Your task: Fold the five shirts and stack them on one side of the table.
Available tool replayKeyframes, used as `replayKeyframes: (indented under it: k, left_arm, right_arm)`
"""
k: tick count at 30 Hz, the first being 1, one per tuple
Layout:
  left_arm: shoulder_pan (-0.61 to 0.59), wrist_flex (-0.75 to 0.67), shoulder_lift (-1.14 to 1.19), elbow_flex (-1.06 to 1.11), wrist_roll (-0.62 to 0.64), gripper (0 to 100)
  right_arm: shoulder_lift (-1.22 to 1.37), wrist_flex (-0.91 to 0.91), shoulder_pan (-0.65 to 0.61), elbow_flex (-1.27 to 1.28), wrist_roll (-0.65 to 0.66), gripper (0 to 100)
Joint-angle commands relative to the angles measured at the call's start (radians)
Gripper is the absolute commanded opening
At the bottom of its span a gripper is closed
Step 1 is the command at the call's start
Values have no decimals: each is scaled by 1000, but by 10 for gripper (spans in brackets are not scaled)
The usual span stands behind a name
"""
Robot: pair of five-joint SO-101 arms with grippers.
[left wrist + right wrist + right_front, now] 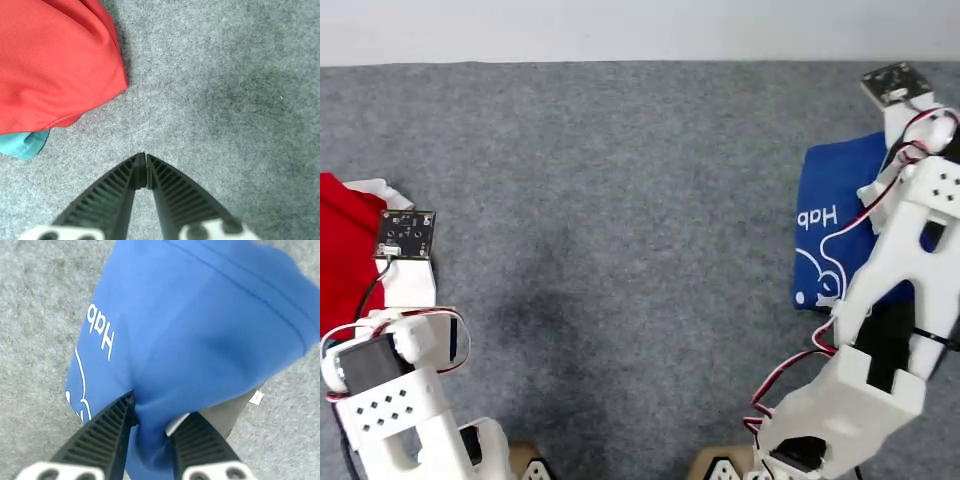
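We find the right claw [150, 415] pinched on a fold of the blue shirt [200, 315], which lies on the right arm's side of the bench [620, 200]. We judge this to be the stacking step. The left claw [145, 172] is closed and empty beside the red shirt [50, 60]. Next calls for releasing the blue shirt squarely.

This looks like a robotics lab bench. The table [620, 200] is covered in grey felt, with a bare pale wall [620, 30] at 12 o'clock. Two white plastic arms are mounted at the near edge, the left arm [390, 410] at 7 o'clock and the right arm [910, 250] at 5.
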Motion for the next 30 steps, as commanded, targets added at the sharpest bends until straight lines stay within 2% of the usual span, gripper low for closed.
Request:
replayKeyframes:
  k: [1, 5, 13, 18, 25, 30]
  left_arm:
    - [-3, 8, -11, -10, -9, 5]
    - [-3, 8, -11, -12, -9, 5]
    - [-3, 8, -11, -12, -9, 5]
    - [-3, 8, -11, -12, -9, 5]
    - [-3, 8, -11, -12, -9, 5]
    - [-3, 8, -11, -12, -9, 5]
  right_arm:
    - [-61, -35, -7, -9, 11, 9]
    - [2, -76, 51, -3, 17, 9]
    - [265, -214, 237, -5, 118, 9]
    - [328, -255, 268, -8, 120, 15]
    - [162, -168, 260, -9, 114, 271]
    - [41, -117, 206, -9, 112, 245]
